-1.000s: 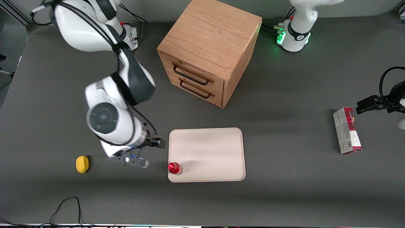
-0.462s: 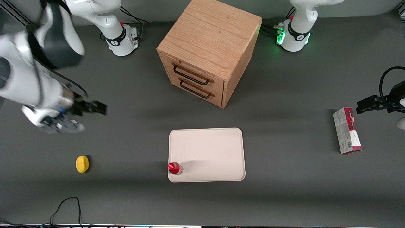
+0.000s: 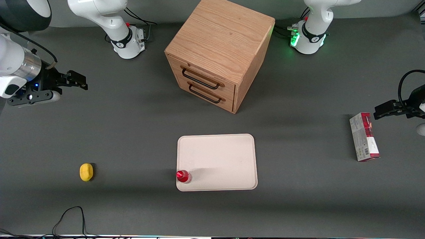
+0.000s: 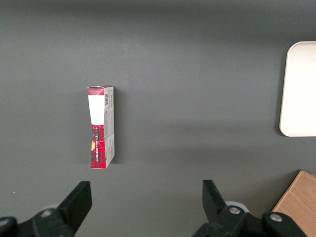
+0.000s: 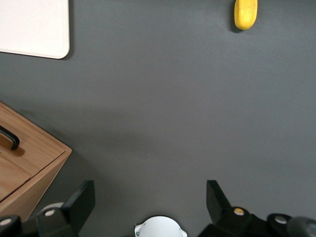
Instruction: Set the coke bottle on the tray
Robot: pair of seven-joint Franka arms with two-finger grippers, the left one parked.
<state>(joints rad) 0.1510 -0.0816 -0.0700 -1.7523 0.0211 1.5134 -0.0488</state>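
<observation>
Red-capped coke bottle [image 3: 183, 176] standing upright on the tray [image 3: 219, 159], in the tray corner nearest the front camera on the working arm's side. Cream tray lying flat on the grey bench [image 3: 132, 132], in front of the wooden drawer cabinet [image 3: 217, 53]. End effector [image 3: 78, 80] raised at the working arm's end of the bench, well apart from the bottle, fingers spread and empty. Yellow lemon [image 3: 86, 172] nearer the camera.

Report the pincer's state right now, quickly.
Right arm's pincer: open, holding nothing, raised over bare table toward the working arm's end, apart from the small red coke bottle standing on the cream rectangular tray.
</observation>
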